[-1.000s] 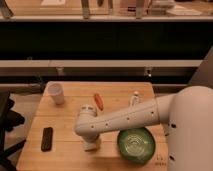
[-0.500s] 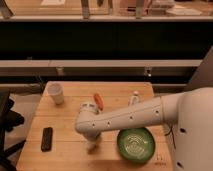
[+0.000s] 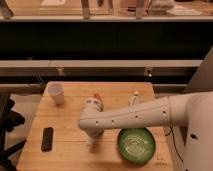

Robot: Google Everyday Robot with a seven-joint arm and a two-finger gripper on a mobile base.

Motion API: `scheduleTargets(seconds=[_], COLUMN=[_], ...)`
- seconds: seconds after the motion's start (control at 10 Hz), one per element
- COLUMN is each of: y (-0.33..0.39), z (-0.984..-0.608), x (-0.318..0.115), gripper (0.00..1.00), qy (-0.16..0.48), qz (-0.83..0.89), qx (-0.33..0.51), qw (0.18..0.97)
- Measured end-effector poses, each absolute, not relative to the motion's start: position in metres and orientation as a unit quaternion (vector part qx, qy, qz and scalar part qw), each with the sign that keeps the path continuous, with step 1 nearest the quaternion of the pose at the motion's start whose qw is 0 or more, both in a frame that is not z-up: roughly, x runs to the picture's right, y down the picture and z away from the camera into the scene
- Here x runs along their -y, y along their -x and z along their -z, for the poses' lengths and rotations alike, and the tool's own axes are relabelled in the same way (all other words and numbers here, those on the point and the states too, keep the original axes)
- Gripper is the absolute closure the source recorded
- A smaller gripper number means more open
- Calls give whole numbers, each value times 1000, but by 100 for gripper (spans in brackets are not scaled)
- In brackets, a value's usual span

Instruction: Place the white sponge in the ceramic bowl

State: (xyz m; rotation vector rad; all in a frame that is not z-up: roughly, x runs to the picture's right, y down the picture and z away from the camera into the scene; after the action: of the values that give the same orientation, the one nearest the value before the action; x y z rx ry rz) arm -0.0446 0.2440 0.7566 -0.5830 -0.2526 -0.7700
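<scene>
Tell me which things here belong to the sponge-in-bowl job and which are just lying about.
For the job: ceramic bowl; gripper, at the arm's end just left of the bowl; white sponge, hidden from view.
Lying about: white cup; black remote; white tube; orange object.

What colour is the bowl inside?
The ceramic bowl is dark green with pale swirls, seen in the camera view; the gripper hangs beside it.

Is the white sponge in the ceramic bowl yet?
No, the ceramic bowl holds nothing; the gripper is a little above the table beside it.
</scene>
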Motion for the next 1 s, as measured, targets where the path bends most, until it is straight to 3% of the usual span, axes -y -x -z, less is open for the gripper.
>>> scheduleTargets(seconds=[1.0], y=[-20], z=[-748], x=[-219], gripper=[100], qy=[272], qz=[336], qx=[99], qw=[896])
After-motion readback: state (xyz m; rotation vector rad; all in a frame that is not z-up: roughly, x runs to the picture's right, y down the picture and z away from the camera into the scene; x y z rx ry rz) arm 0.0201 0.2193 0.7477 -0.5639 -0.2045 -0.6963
